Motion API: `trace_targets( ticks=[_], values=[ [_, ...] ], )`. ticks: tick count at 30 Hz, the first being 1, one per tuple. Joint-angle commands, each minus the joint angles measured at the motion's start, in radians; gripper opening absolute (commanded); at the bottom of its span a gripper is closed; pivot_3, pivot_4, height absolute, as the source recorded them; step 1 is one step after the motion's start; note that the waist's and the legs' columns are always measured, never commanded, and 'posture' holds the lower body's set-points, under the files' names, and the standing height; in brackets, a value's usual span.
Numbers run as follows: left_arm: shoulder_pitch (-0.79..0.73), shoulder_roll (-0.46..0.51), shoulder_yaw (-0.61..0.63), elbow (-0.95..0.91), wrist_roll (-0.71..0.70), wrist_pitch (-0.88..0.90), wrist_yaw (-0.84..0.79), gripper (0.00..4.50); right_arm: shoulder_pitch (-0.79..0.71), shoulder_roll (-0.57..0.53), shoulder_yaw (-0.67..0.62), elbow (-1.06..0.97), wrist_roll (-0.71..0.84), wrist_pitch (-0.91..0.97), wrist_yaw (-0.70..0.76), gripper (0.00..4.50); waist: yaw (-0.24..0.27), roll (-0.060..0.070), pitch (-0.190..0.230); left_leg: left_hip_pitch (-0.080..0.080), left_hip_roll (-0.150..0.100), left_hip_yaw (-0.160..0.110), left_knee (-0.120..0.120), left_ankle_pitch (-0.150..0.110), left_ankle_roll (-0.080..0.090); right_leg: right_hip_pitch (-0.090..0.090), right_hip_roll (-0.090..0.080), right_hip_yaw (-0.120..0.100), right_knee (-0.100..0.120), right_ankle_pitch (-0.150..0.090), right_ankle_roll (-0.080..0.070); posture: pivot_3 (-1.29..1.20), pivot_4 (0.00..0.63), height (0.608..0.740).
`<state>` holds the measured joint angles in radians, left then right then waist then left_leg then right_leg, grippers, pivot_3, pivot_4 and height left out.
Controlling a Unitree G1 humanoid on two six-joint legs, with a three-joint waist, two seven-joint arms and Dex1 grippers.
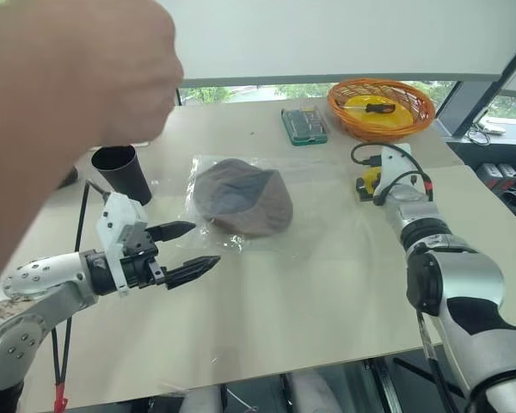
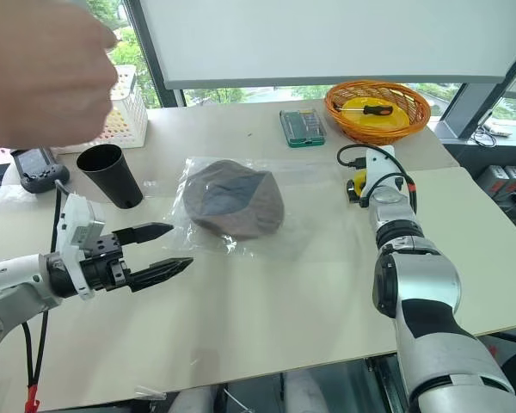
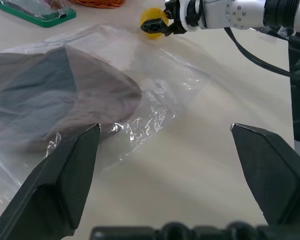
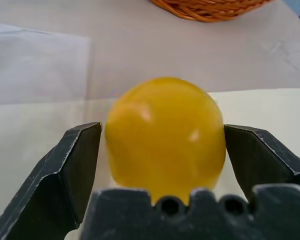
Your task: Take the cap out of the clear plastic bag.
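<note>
Two head views first. Left eye view: cap [image 1: 243, 198] centre frame, brown, lying flat inside the clear plastic bag [image 1: 208, 225] on the table [image 1: 310, 292]; long axis running upper left to lower right. Left gripper [image 1: 195, 247] lower left of frame, fingers spread wide, nothing between them, tips aimed right toward the bag's near corner. Close to the bag but apart from it. Right gripper [image 1: 370, 179] right of centre, at a yellow ball [image 1: 367, 182], well apart from the bag's right edge. Black cup [image 1: 122, 172] upper left of the cap; orange basket [image 1: 381, 107] and green case [image 1: 304, 126] along the top. Person's hand [image 1: 69, 95] large and blurred in upper left.

Right eye view: same layout. White basket [image 2: 125, 107] at upper left.

Left wrist view: bag and cap upper left of frame, crinkled bag edge just past the left finger [image 3: 65, 180]; fingers wide apart, empty. Right gripper seen at top against the ball.

Right wrist view: ball between the spread fingers [image 4: 70, 170]; slight gaps each side, so flanked, not pinched, as far as can be told.

Judgement: left gripper nearer to the bag; cap lies ahead and upper right of it in the head views. Bag mouth not discernible.
</note>
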<state>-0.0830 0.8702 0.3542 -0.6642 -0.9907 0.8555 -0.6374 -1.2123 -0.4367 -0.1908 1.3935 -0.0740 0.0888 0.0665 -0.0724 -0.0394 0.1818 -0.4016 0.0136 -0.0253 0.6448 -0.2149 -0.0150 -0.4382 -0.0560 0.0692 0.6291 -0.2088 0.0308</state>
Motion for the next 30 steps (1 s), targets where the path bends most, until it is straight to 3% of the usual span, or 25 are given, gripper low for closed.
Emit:
trace_targets(
  ticks=[1, 9, 15, 18, 20, 22, 23, 27, 30],
  values=[
    [-0.014, 0.006, 0.005, -0.024, -0.015, -0.012, 0.0, 4.5, -0.051, -0.024, -0.02, -0.027, -0.006, -0.04, 0.001, 4.5, -0.001, 0.0, 0.0, 0.001, 0.0, 0.0, 0.0, 0.0, 0.0, 0.001, 0.0, 0.0, 0.0, 0.0, 0.0, 0.0, 0.15, 0.736],
    [-0.079, -0.006, -0.071, 0.037, 0.033, -0.039, -0.038, 4.5, -0.145, -0.032, -0.045, -0.051, 0.022, -0.072, 0.054, 4.5, -0.003, 0.0, 0.0, 0.001, 0.001, 0.0, 0.0, 0.0, 0.0, 0.001, 0.001, 0.0, 0.0, 0.0, 0.0, 0.0, 0.15, 0.736],
    [-0.092, -0.023, -0.082, 0.05, 0.047, -0.047, -0.043, 4.5, -0.188, -0.011, -0.04, -0.09, 0.048, -0.08, 0.158, 4.5, -0.002, 0.0, 0.0, 0.001, 0.0, 0.0, 0.0, 0.0, 0.0, 0.001, 0.0, 0.0, 0.0, 0.0, 0.0, 0.0, 0.15, 0.736],
    [-0.083, -0.036, -0.059, 0.079, 0.062, -0.058, -0.024, 4.5, -0.184, 0.029, -0.032, -0.182, 0.089, -0.036, 0.286, 4.5, -0.005, 0.0, 0.0, 0.001, 0.001, 0.0, 0.0, 0.0, 0.0, 0.001, 0.001, 0.0, 0.001, 0.0, 0.0, 0.0, 0.15, 0.736],
    [-0.068, -0.045, -0.019, 0.142, 0.109, -0.08, 0.009, 4.5, 0.015, 0.106, 0.051, -0.647, 0.205, 0.223, 0.43, 4.5, -0.007, 0.0, -0.001, 0.002, 0.001, 0.0, 0.0, 0.0, 0.0, 0.0, 0.001, 0.0, 0.002, 0.0, 0.0, 0.0, 0.15, 0.736],
    [-0.03, -0.049, 0.037, 0.198, 0.15, -0.101, 0.029, 4.5, 0.261, 0.136, 0.156, -1.172, 0.348, 0.516, 0.491, 4.5, -0.007, 0.0, -0.002, 0.003, 0.004, -0.002, 0.0, 0.0, 0.0, 0.001, 0.003, -0.001, 0.003, 0.0, -0.001, 0.0, 0.15, 0.736],
    [-0.013, -0.051, 0.059, 0.213, 0.159, -0.105, 0.033, 4.5, 0.334, 0.13, 0.186, -1.329, 0.392, 0.611, 0.497, 4.5, -0.001, 0.001, -0.003, 0.002, 0.005, -0.003, -0.002, 0.0, 0.0, 0.001, 0.003, -0.002, 0.004, 0.0, -0.001, 0.0, 0.15, 0.736],
    [0.054, -0.042, 0.116, 0.256, 0.2, -0.131, 0.008, 4.5, 0.473, 0.096, 0.24, -1.674, 0.505, 0.807, 0.525, 4.5, 0.012, 0.004, -0.001, -0.007, 0.003, -0.004, -0.001, 0.0, 0.0, -0.011, 0.001, -0.003, 0.013, -0.001, -0.002, 0.0, 0.15, 0.736],
    [0.073, -0.039, 0.126, 0.279, 0.219, -0.14, -0.01, 4.5, 0.539, 0.058, 0.292, -1.8, 0.527, 0.838, 0.55, 4.5, 0.024, 0.003, -0.001, -0.012, 0.0, -0.002, 0.007, 0.001, -0.001, -0.015, -0.002, -0.002, 0.013, -0.001, -0.001, 0.0, 0.15, 0.736]
  ],
)
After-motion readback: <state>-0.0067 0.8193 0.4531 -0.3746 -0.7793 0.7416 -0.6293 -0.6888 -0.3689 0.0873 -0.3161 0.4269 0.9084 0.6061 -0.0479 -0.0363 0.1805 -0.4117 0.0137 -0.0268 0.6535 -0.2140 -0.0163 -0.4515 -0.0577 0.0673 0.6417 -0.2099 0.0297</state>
